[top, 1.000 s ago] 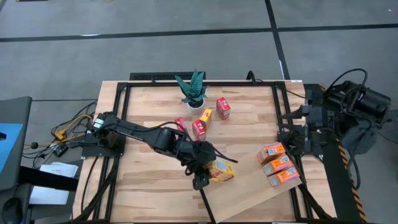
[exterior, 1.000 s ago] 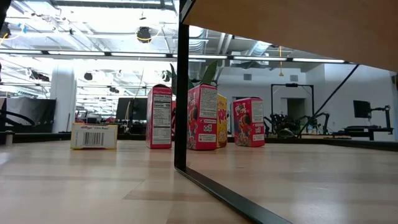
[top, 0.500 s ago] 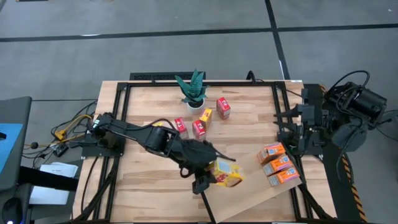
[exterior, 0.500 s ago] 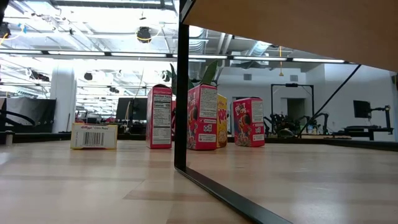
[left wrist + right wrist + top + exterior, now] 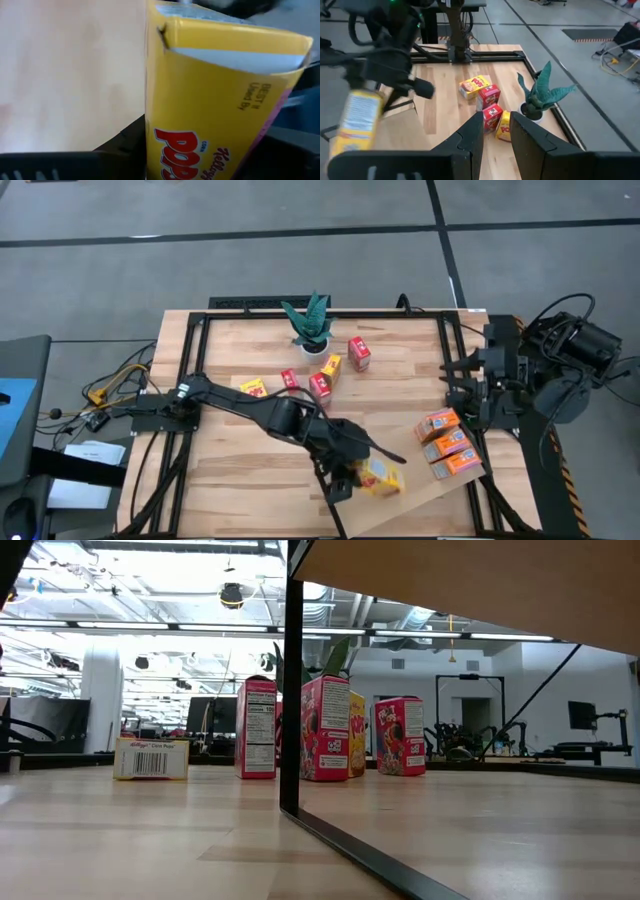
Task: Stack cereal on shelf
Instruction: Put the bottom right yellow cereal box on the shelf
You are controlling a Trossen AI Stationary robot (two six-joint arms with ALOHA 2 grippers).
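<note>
My left gripper [image 5: 358, 476] is shut on a yellow cereal box [image 5: 382, 477] over the near left part of the pale shelf board [image 5: 410, 502]. The box fills about the right half of the left wrist view [image 5: 215, 100]. Three orange boxes [image 5: 447, 444] lie in a row on the shelf's right end. Red boxes [image 5: 320, 385] and a yellow box [image 5: 331, 365] stand upright on the tabletop. Another yellow box [image 5: 253, 387] lies flat there. My right gripper [image 5: 496, 127] waits raised at the table's right edge, mostly closed, with nothing between its fingers. My left gripper pinches the yellow box between its two fingers, one finger [image 5: 125, 147] on each of two opposite sides [image 5: 150, 135]. The fingers slant down toward the table's right edge. The box is lifted above the shelf board, its flap end [image 5: 235, 55] away from the wrist.
A green potted plant [image 5: 310, 325] stands at the table's far edge behind the boxes. A black frame rail [image 5: 330, 310] runs along the table's edges. In the low view the shelf board [image 5: 450, 580] slants overhead and its dark edge [image 5: 291, 690] crosses in front of the standing boxes.
My left gripper has carried the yellow box toward the table's right and near edges, from the shelf's left edge to over the board. The box stays in the hold and has turned a little with the wrist.
</note>
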